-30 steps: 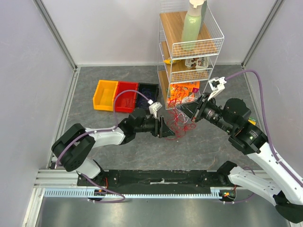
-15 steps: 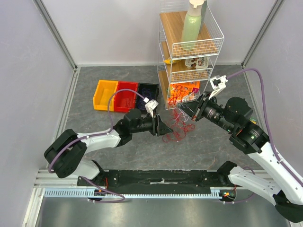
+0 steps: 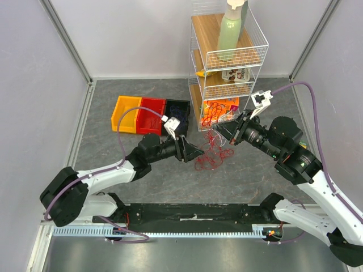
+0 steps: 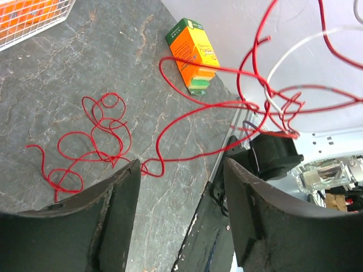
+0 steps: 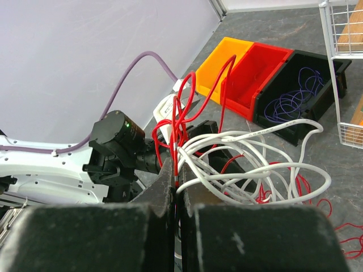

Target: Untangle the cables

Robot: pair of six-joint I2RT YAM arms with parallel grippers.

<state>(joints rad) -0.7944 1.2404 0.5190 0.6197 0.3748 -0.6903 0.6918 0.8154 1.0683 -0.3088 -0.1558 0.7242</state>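
A tangle of red and white cables [image 3: 214, 143] hangs from my right gripper [image 3: 221, 132] down to the grey floor. In the right wrist view the right gripper [image 5: 180, 180] is shut on the cables, with white loops [image 5: 266, 164] and red strands [image 5: 184, 107] bunched at the jaws. My left gripper [image 3: 195, 153] is open and empty, just left of the red loops [image 3: 208, 160] lying on the floor. In the left wrist view the left gripper [image 4: 181, 187] has wide-apart jaws, red loops [image 4: 96, 141] lie on the floor ahead, and hanging strands [image 4: 272, 102] show at upper right.
A wire shelf rack [image 3: 224, 62] with a green bottle [image 3: 231, 31] stands behind the cables. Yellow [image 3: 126, 113], red [image 3: 151, 115] and black [image 3: 177, 112] bins sit at left; the black bin holds purple cable [image 5: 289, 102]. An orange box [image 4: 193, 54] lies on the floor.
My left arm has risen a little, still beside the tangle, with its gripper open. The red loops now lie on the floor. The right gripper has stayed put.
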